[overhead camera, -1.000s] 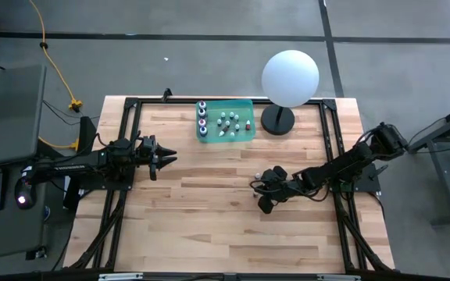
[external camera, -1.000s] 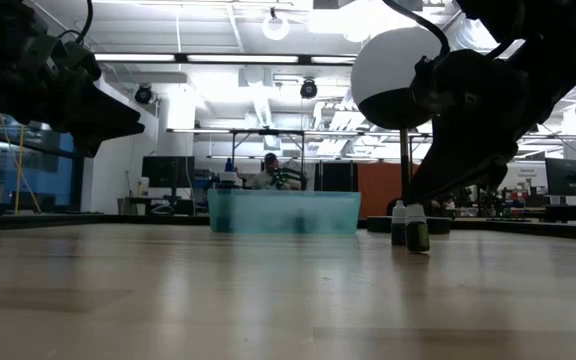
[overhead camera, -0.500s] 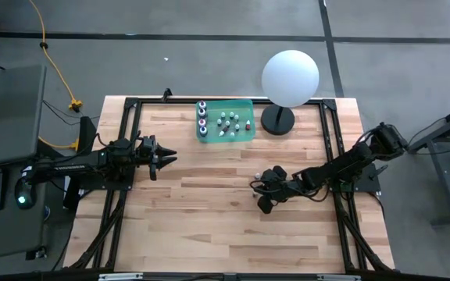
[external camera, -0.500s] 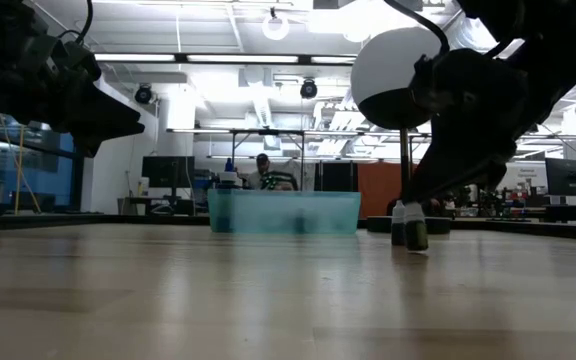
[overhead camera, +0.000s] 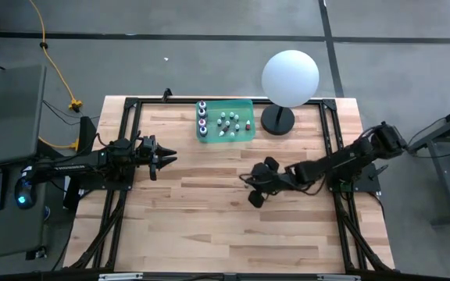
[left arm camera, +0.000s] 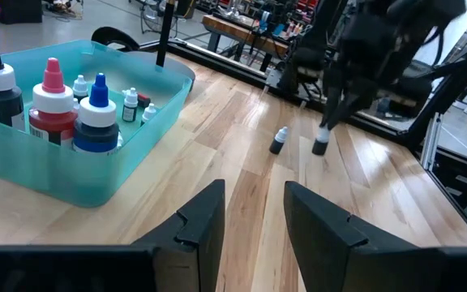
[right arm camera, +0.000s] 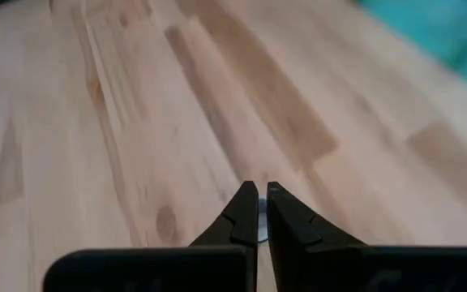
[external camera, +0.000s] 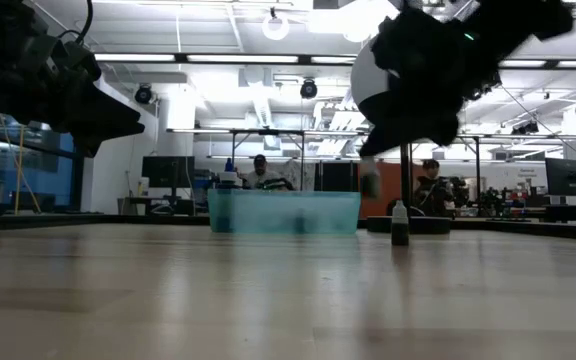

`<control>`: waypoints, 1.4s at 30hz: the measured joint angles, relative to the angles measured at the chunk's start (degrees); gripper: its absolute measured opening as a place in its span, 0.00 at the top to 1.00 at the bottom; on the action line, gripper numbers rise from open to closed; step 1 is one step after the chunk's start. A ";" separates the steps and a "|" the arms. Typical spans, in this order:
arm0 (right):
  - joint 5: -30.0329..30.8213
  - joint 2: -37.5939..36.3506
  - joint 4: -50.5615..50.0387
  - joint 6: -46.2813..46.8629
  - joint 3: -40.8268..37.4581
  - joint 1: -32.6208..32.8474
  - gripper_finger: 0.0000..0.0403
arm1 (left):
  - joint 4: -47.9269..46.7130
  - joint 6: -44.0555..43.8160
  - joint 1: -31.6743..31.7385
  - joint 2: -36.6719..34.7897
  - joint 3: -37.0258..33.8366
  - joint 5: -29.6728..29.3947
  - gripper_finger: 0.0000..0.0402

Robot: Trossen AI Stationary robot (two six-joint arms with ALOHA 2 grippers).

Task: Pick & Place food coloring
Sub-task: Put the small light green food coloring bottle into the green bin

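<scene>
the right gripper (external camera: 370,178) hangs above mid-table with its tips pinched on a tiny white-capped food coloring bottle (external camera: 369,181), lifted clear of the wood; it looks light, stiff and slick, so a hold at the cap or neck seems safest. a second small bottle (external camera: 399,224) stands on the boards just beyond it. farther off, the rest sit in the teal tray (overhead camera: 248,134) at the far edge, while the left gripper (overhead camera: 165,157) waits half spread and empty.
</scene>
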 joint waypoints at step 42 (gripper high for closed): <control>-0.38 12.73 1.10 -11.24 15.97 -32.90 1.00 | 0.00 0.00 -0.02 0.01 0.00 0.02 0.68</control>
